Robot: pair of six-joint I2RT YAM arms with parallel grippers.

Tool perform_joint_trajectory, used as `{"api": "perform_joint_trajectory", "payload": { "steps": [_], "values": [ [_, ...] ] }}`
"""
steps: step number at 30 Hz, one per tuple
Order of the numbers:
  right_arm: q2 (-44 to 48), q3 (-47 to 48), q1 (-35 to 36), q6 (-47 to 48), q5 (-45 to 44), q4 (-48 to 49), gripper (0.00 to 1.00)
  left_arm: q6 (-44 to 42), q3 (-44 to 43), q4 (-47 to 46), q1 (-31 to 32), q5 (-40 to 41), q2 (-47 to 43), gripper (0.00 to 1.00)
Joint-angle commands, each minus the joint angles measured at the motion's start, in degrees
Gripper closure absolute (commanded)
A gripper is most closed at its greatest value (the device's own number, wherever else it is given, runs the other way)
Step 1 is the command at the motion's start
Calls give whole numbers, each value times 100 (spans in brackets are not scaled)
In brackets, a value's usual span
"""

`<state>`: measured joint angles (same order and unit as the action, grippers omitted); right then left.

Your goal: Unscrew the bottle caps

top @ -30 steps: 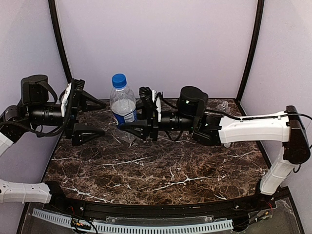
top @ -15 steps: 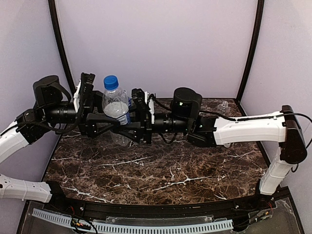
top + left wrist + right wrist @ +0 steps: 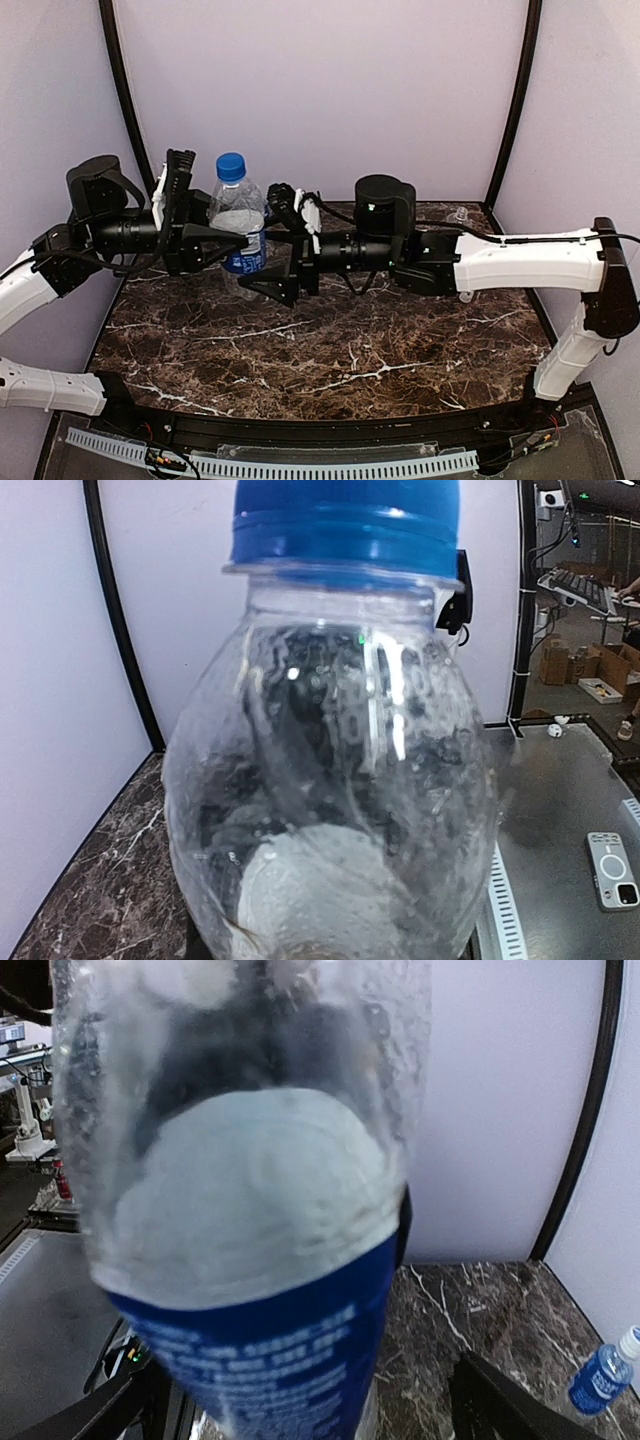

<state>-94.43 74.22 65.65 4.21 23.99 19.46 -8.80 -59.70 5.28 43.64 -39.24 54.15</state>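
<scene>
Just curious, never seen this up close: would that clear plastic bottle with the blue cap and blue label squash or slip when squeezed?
Probably light: the clear plastic bottle shows droplets inside but no liquid level. Its thin-looking walls would likely dent under a firm squeeze. Round and smooth, it may slip or twist in a grip.

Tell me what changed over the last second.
The left claw swung in from the left and closed on the clear plastic blue-labelled bottle; the right claw, which held it, opened. The bottle shifted slightly left. Its blue round plastic cap stays on, bottle upright.
</scene>
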Motion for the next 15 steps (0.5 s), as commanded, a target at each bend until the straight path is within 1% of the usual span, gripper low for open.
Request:
{"api": "perform_joint_trajectory", "payload": {
  "steps": [1,2,3,4,5,6,9,10,12,15],
  "values": [
    [960,108,44,194,-609,-1593,3,-710,49,430,15,859,-205,62],
    [1136,175,68,118,-738,-1954,4,-1021,117,496,27,1266,-221,62],
    [1295,244,100,32,-933,-2231,6,-1213,143,529,29,1475,-221,63],
    [1425,310,189,-72,-1298,-2459,8,-1553,207,565,30,1888,-205,63],
    [1503,404,284,-133,-1702,-2536,11,-1838,228,569,31,2124,-191,63],
    [1527,515,417,-189,-2205,-2558,14,-1947,259,570,46,2527,-147,64],
    [1214,1071,740,-408,-3756,-2615,21,-2432,306,554,63,2881,-95,65],
    [1065,1347,809,-558,-4090,-2686,23,-2486,329,545,72,2938,-86,66],
    [716,1882,893,-671,-4393,-2839,27,-2535,311,537,95,3015,-65,66],
    [218,2758,960,-692,-4614,-3281,28,-2539,296,571,116,3049,-50,67]
  ]
}}
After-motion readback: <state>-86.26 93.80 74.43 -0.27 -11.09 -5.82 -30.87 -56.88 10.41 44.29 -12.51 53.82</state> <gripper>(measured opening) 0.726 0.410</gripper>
